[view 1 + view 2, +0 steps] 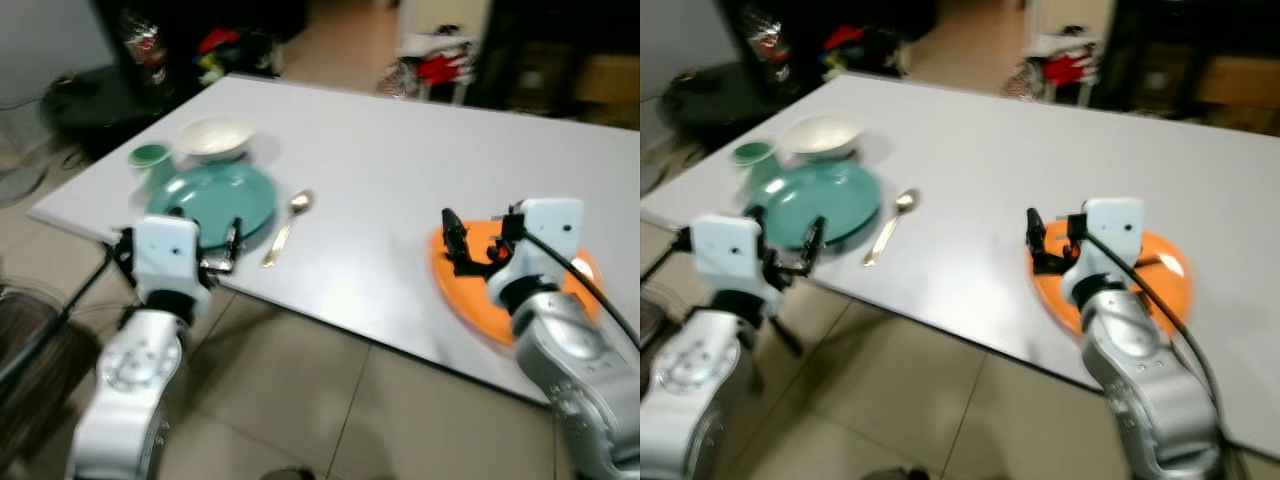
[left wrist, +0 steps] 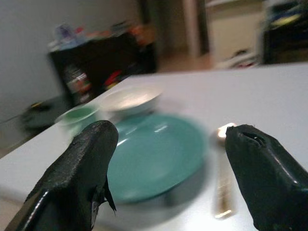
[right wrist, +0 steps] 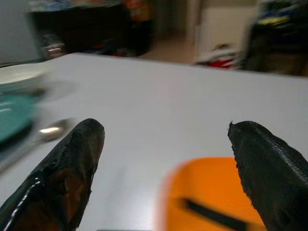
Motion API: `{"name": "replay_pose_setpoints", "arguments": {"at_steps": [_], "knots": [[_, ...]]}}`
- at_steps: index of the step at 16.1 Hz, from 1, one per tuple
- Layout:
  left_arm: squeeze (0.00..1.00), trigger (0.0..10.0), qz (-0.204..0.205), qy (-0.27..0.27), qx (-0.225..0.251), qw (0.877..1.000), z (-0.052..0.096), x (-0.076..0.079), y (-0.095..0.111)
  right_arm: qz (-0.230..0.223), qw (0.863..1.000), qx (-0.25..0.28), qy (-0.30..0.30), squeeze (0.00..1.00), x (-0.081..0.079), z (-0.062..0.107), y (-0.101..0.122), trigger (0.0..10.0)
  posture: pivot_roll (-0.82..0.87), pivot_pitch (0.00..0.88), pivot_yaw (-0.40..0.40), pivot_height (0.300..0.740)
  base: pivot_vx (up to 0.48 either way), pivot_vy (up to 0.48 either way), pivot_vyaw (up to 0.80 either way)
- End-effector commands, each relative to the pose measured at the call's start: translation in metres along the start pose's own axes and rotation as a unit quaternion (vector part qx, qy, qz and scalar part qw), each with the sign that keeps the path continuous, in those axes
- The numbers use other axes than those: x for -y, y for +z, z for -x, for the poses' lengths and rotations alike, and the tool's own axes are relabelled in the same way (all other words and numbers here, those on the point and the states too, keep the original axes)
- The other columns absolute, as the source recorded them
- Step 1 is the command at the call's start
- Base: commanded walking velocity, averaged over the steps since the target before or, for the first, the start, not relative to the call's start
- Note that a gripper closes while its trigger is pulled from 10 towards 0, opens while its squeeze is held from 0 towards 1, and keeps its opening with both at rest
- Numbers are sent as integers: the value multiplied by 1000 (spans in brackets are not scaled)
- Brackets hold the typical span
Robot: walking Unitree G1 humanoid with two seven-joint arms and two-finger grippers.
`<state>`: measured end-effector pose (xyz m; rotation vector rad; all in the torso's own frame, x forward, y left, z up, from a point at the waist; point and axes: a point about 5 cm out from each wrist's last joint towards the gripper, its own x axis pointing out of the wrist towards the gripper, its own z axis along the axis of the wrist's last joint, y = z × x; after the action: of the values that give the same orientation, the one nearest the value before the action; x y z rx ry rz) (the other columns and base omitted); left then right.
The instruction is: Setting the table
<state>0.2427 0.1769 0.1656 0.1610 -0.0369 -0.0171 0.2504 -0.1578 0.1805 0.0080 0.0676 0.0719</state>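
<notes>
We stand at the white worktop [image 1: 400, 180], both place settings partly laid. Our left gripper [image 1: 180, 235], fingers apart, hovers at the near edge of the teal plate [image 1: 215, 198]; our right gripper [image 1: 480, 245], also spread, hangs over the orange plate [image 1: 1160, 265]. We count two plates, one white bowl [image 1: 214, 137], one green cup [image 1: 150, 157] and one spoon [image 1: 288, 225]. Next, we judge, the orange setting needs its cutlery.

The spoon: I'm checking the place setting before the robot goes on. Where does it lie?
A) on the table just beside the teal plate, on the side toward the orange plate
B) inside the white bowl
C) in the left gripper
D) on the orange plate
A: the spoon lies on the white table next to the teal plate, with both grippers open and empty.
</notes>
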Motion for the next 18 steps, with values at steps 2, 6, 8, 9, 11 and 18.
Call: {"name": "replay_pose_setpoints", "arguments": {"at_steps": [2, 6, 8, 9, 11, 18], "knots": [[0, 10000, 12, -11, 1, 1000, -3, 6, 0, 24, 999, 29, 4, 1000, 5, 3, 11, 10000, 15, 0, 80, 740, 0, 0, 800], [0, 10000, 17, -17, 7, 1000, -2, 11, 6, 55, 997, 56, -5, 1000, 8, -8, 14, 10000, 56, 0, 40, 740, 0, 0, 800], [0, 10000, 20, -27, 5, 999, 2, 13, 3, 61, 996, 59, 2, 1000, 3, -8, 13, 10000, 46, 0, 53, 740, 0, 0, 800], [0, 10000, 24, -29, 3, 999, 1, 14, 3, 59, 996, 59, 1, 1000, 3, -7, 12, 10000, 40, 0, 59, 740, 0, 0, 800], [0, 10000, 23, -32, 10, 999, -4, 15, 6, 52, 997, 57, -7, 1000, 6, -4, 10, 10000, 26, 0, 72, 740, 0, 0, 800], [0, 10000, 27, -39, 5, 999, -4, 18, 4, 38, 998, 45, -7, 1000, 7, 0, 4, 10000, 17, 0, 76, 740, 0, 86, 721]]}}
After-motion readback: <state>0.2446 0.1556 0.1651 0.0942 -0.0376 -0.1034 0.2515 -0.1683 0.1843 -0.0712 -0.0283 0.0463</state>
